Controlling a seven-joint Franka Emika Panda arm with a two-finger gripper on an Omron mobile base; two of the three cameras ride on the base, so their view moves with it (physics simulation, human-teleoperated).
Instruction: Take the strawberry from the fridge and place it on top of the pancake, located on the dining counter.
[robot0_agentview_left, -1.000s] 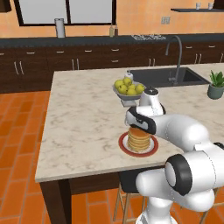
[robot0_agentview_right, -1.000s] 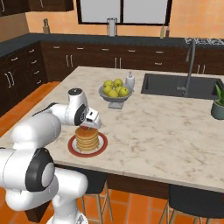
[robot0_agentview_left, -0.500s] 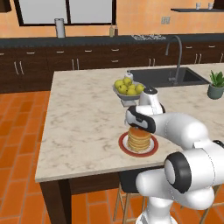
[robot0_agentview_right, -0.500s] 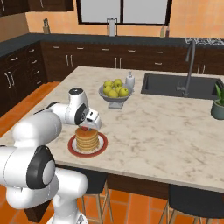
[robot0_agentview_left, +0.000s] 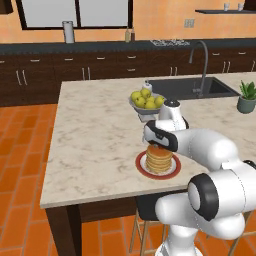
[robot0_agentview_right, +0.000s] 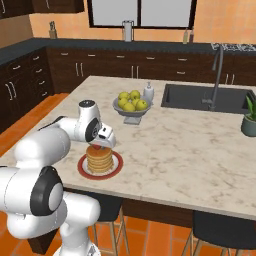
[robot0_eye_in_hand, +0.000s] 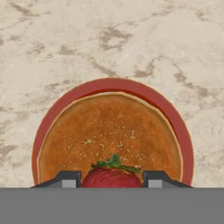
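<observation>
The pancake (robot0_eye_in_hand: 109, 135) is a golden-tan stack on a red-rimmed plate (robot0_eye_in_hand: 131, 85), near the front edge of the beige marbled dining counter (robot0_agentview_left: 95, 135). My gripper (robot0_eye_in_hand: 111, 180) hangs directly over the stack. The dark-red strawberry (robot0_eye_in_hand: 111, 177) with its green leaves sits between the two fingertips (robot0_eye_in_hand: 68, 179), which press against its sides, just above or on the pancake top. In the right base view the gripper (robot0_agentview_right: 101, 145) points down at the pancake (robot0_agentview_right: 100, 159), with a bit of red strawberry (robot0_agentview_right: 98, 146) under it. From the left base view the gripper (robot0_agentview_left: 157, 146) hovers above the pancake (robot0_agentview_left: 159, 160). The fridge is out of view.
A bowl of yellow fruits (robot0_agentview_left: 146, 101) stands just behind the plate, with a soap bottle (robot0_agentview_right: 148, 92) beside it. Further right are the sink (robot0_agentview_left: 192, 87), its faucet (robot0_agentview_left: 200, 65) and a potted plant (robot0_agentview_left: 246, 97). Dark stools (robot0_agentview_right: 215, 232) stand under the counter's front edge.
</observation>
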